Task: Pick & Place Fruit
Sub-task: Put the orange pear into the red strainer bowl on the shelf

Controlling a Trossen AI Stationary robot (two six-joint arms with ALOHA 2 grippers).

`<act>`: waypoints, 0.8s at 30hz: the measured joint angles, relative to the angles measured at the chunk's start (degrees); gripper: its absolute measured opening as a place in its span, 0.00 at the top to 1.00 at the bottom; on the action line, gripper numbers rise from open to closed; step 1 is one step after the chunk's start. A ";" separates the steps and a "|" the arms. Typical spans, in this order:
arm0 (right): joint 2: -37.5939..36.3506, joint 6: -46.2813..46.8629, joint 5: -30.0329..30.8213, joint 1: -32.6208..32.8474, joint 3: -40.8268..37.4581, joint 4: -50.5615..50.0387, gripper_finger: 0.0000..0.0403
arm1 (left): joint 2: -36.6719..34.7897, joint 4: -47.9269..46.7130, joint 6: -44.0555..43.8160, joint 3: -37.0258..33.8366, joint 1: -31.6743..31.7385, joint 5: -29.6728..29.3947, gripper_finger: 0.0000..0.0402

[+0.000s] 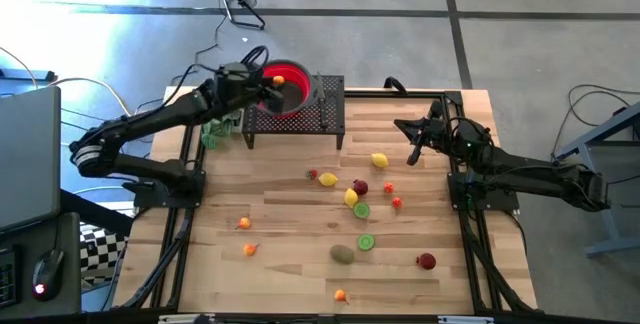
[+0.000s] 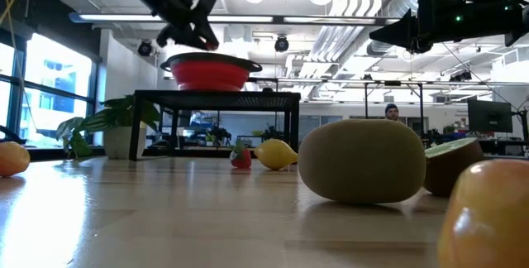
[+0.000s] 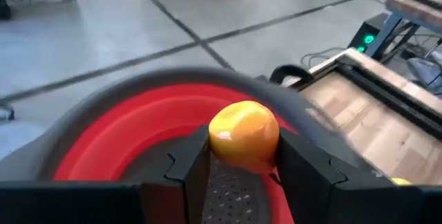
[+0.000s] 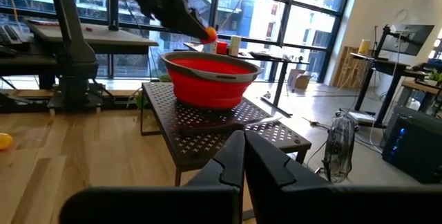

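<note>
My left gripper [image 1: 277,80] hangs over the red bowl [image 1: 290,92], shut on a small orange-yellow fruit [image 3: 244,133]. The bowl stands on a black perforated stand [image 1: 326,116] at the table's far edge. Loose fruit lies on the wooden table: lemons [image 1: 379,161] [image 1: 327,179], kiwi halves [image 1: 361,210] [image 1: 366,242], a brown kiwi [image 1: 342,254], a red piece [image 1: 427,261] and small orange pieces [image 1: 244,223] [image 1: 341,295]. My right gripper [image 1: 404,127] waits shut above the table's far right part, holding nothing. My left gripper pinches the orange-yellow fruit [image 3: 242,156] between its two fingers [image 3: 197,162], one on each side of it. The fruit's rounded top stands out past the fingertips. It is lifted clear, over the inside of the red bowl [image 3: 124,137].
A green leafy bunch [image 1: 215,132] sits left of the stand, under my left arm. In the low view the kiwi [image 2: 362,160] and an orange piece lie close in front. Black rails [image 1: 468,224] run along the table's left and right sides. Bare wood lies at the near left.
</note>
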 joint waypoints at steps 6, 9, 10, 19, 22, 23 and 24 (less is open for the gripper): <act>0.01 -0.41 0.17 -0.01 0.00 -0.03 0.99 | 2.55 -0.02 -1.17 0.00 2.63 3.47 0.64; 0.01 -0.50 0.18 0.00 0.00 -0.03 0.99 | 3.43 -0.03 -1.17 0.00 2.60 3.51 0.64; 0.01 -0.69 0.16 0.01 0.00 -0.06 0.99 | 3.50 -0.30 -1.17 0.00 2.55 3.52 0.64; 0.02 -0.86 0.16 0.00 0.00 -0.03 0.99 | 3.47 -1.39 -1.15 0.00 2.48 3.37 0.64; 0.00 -0.85 0.16 0.01 0.00 -0.06 0.99 | 3.47 -1.41 -1.10 0.00 2.48 2.96 0.64; 0.00 -0.85 0.14 0.01 0.00 -0.06 0.99 | 3.47 -1.44 -1.11 0.00 2.48 2.91 0.64; 0.02 -0.85 0.14 0.01 0.00 -0.06 0.99 | 3.49 -1.55 -1.11 0.00 2.48 2.85 0.64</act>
